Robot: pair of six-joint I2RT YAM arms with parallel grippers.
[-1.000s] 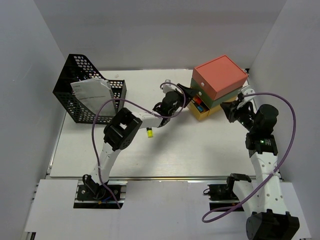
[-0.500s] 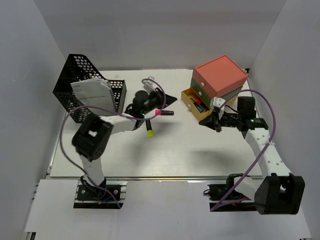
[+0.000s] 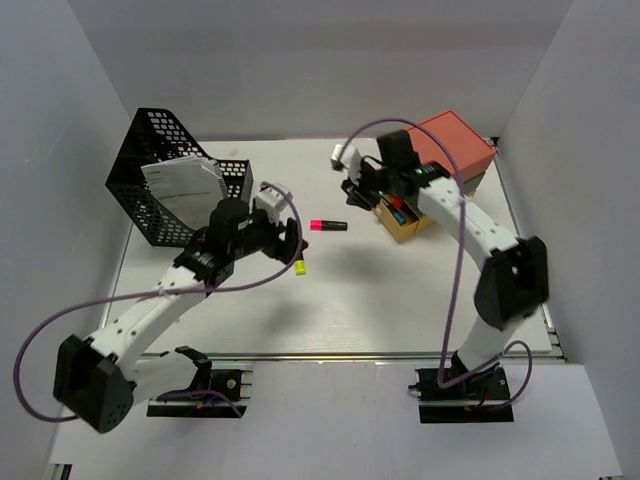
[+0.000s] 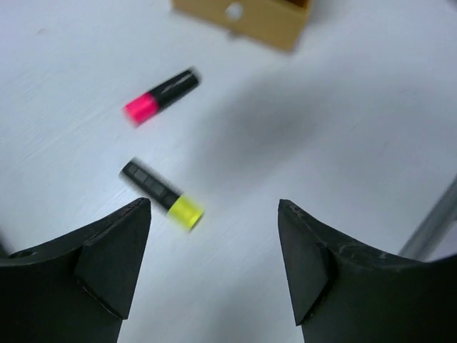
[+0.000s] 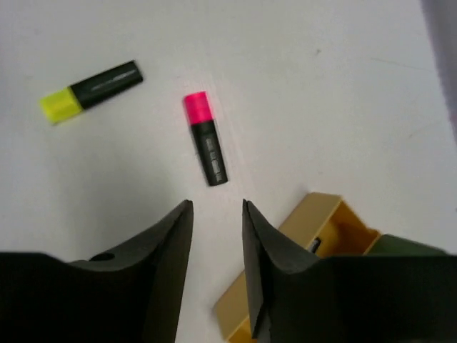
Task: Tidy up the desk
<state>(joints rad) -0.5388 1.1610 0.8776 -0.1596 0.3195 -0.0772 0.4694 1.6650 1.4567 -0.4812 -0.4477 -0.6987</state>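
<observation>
Top view, compared with half a second earlier: the left end effector (image 3: pixel 287 235) has drawn back toward the near side and now hangs beside the yellow highlighter (image 3: pixel 298 266). The right end effector (image 3: pixel 353 190) has crossed from in front of the yellow drawer (image 3: pixel 405 227) to the far left corner of the drawer box (image 3: pixel 455 145). Both the pink highlighter (image 3: pixel 328 225) and the yellow one lie where they lay, near each other but apart.

The bench (image 3: pixel 400 290) spans the floor between the white walls, under both arms. It carries the highlighters, the drawer box at far right and the mesh basket (image 3: pixel 160 150) at far left.

The left end effector's fingers stand wide apart and hold nothing. The right end effector's fingers leave only a narrow gap, also empty.

The right arm covers much of the box's lower tiers and the open drawer, whose contents show only as red and blue specks. The left wrist view is motion-blurred, and its top edge cuts off the drawer.
</observation>
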